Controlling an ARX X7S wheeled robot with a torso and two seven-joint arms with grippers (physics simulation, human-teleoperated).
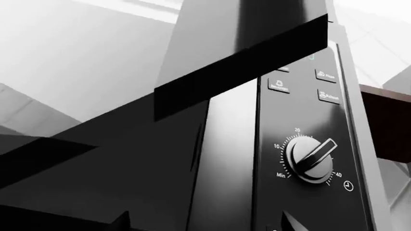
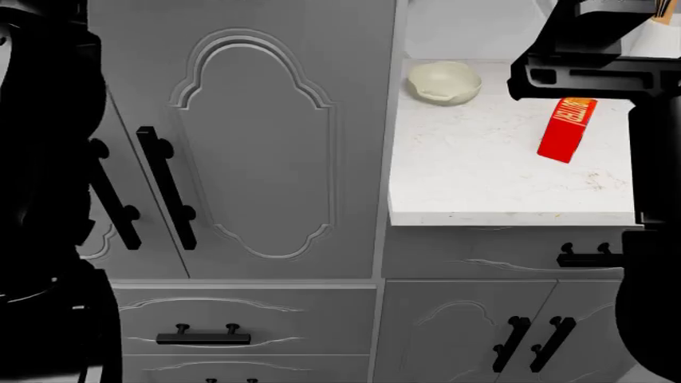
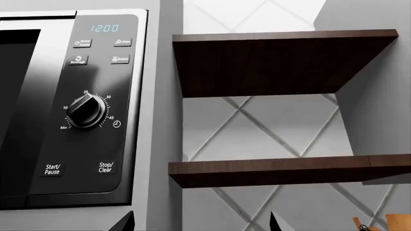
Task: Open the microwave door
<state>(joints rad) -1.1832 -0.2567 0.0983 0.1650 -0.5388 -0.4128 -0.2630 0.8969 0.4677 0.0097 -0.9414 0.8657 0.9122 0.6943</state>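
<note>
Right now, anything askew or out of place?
Only the red box: it lies tilted on the white countertop, not square to the edge. The bowl sits upright. The microwave control panel looks intact, with the clock reading 12:00.

A white worktop [image 2: 479, 179] sits beside tall cupboards. A pale bowl [image 2: 444, 81] rests near its back edge. A red box [image 2: 566, 128] lies well apart from it.
</note>
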